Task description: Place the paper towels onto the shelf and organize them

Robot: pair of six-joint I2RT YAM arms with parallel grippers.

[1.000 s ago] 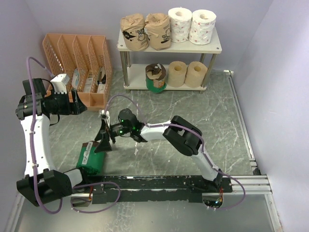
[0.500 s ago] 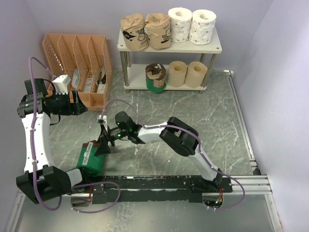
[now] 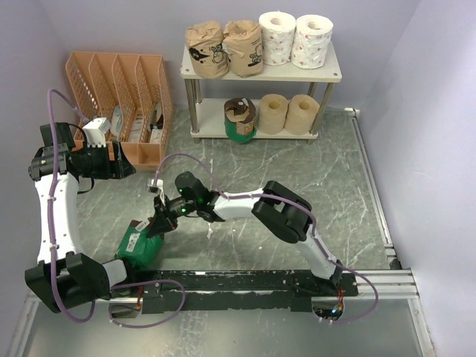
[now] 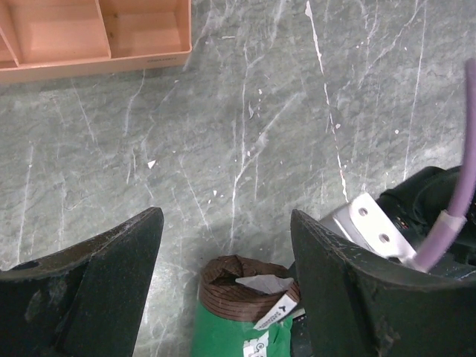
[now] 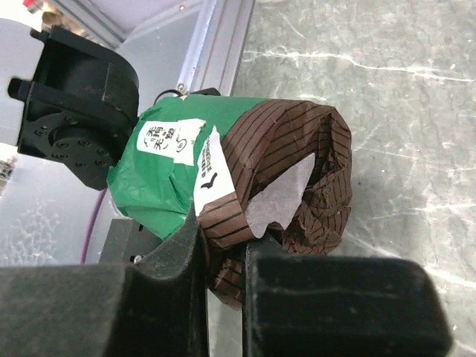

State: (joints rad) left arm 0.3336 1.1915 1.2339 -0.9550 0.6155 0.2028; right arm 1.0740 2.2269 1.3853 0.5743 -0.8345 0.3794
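Observation:
A green-wrapped paper towel roll (image 3: 137, 244) with a brown striped end lies on the table's near left, close to the left arm's base. My right gripper (image 3: 158, 223) is shut on the brown wrapper at that end; the right wrist view shows the paper pinched between the fingers (image 5: 223, 253) and the roll (image 5: 186, 171) just beyond. My left gripper (image 3: 123, 165) hangs open above the floor, and its own view shows the roll (image 4: 238, 320) below, between the open jaws (image 4: 227, 230). The shelf (image 3: 327, 74) at the back carries several rolls on two tiers.
An orange file organizer (image 3: 123, 104) stands at the back left, and its edge shows in the left wrist view (image 4: 97, 37). The shelf's lower tier holds a green roll (image 3: 240, 119) and two tan rolls (image 3: 287, 113). A black rail (image 3: 245, 282) runs along the near edge.
My right gripper has reached down and left to the roll's brown end and shut on the wrapper. The roll has turned slightly. The left arm has hardly moved.

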